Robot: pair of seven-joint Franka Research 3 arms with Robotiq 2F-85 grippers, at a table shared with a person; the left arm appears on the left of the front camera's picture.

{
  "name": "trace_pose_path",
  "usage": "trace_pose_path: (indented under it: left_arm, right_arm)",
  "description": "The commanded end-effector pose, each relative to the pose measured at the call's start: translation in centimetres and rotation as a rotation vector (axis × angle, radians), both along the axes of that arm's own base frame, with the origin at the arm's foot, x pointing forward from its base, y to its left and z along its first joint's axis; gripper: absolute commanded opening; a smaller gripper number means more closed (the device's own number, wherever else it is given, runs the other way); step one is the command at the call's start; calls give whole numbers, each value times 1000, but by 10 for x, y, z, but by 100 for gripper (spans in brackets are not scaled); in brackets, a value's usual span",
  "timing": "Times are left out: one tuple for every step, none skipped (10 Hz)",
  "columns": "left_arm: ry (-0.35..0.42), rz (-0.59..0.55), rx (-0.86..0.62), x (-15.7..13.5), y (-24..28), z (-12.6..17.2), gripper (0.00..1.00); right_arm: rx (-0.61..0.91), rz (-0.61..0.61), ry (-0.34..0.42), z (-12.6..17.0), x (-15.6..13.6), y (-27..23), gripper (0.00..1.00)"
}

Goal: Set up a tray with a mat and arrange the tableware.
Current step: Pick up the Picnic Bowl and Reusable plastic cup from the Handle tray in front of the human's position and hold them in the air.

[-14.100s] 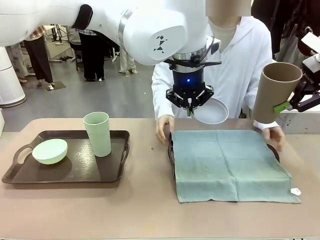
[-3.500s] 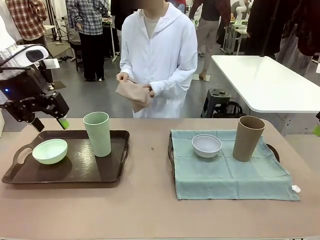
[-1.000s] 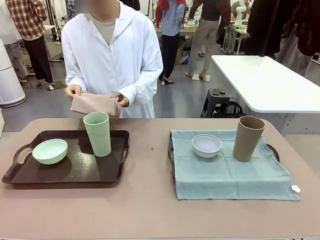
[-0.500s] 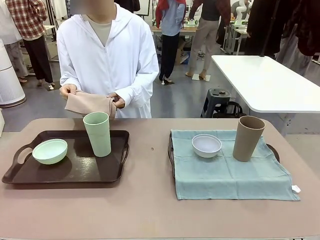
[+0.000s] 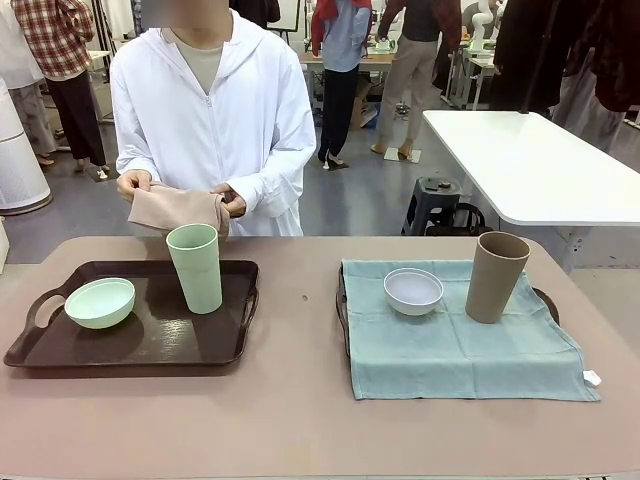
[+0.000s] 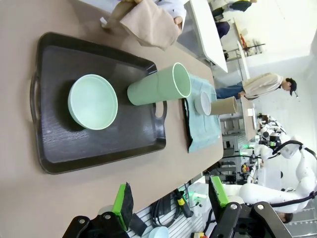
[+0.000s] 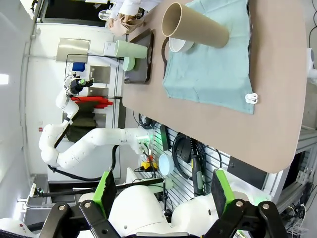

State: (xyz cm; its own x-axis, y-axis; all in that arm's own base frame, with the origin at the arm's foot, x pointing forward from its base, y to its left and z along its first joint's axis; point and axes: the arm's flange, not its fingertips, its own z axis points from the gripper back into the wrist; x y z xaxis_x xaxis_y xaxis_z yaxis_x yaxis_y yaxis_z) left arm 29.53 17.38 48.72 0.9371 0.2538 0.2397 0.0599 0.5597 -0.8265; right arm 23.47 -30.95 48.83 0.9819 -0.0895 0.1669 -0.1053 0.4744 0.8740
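A dark tray (image 5: 150, 345) on the table's left carries a pale green bowl (image 5: 99, 302) and a tall green cup (image 5: 195, 268), with no mat under them. On the right a teal mat (image 5: 460, 345) covers a second tray (image 5: 341, 310) and bears a white bowl (image 5: 413, 291) and a tall brown cup (image 5: 496, 277). The person behind the left tray holds a folded beige cloth (image 5: 178, 208) in both hands. My left gripper (image 6: 169, 198) is open, well off the left tray (image 6: 59, 129). My right gripper (image 7: 161, 191) is open, far from the mat (image 7: 213, 69).
The person (image 5: 210, 110) stands at the table's far edge, just behind the green cup. A white tag (image 5: 593, 379) hangs off the mat's near right corner. Bare table lies between the two trays and along the front edge.
The person still holds the beige cloth at about the same place and height behind the green cup. The dishes and trays have not moved.
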Motion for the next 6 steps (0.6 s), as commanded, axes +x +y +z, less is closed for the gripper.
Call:
trace_pose_path:
  left_arm:
    - [-11, -3, -2, 0, 1, 1, 81]
    - [-11, -3, -2, 0, 1, 1, 81]
    - [-11, -3, -2, 0, 1, 1, 81]
    - [-11, -3, -2, 0, 1, 1, 81]
    - [-11, -3, -2, 0, 1, 1, 81]
    - [-11, -3, -2, 0, 1, 1, 81]
  right_arm:
    - [4, -3, 0, 0, 0, -1, 100]
    - [4, -3, 0, 0, 0, -1, 100]
    - [4, -3, 0, 0, 0, -1, 100]
    - [4, -3, 0, 0, 0, -1, 100]
    - [4, -3, 0, 0, 0, -1, 100]
    - [4, -3, 0, 0, 0, -1, 100]
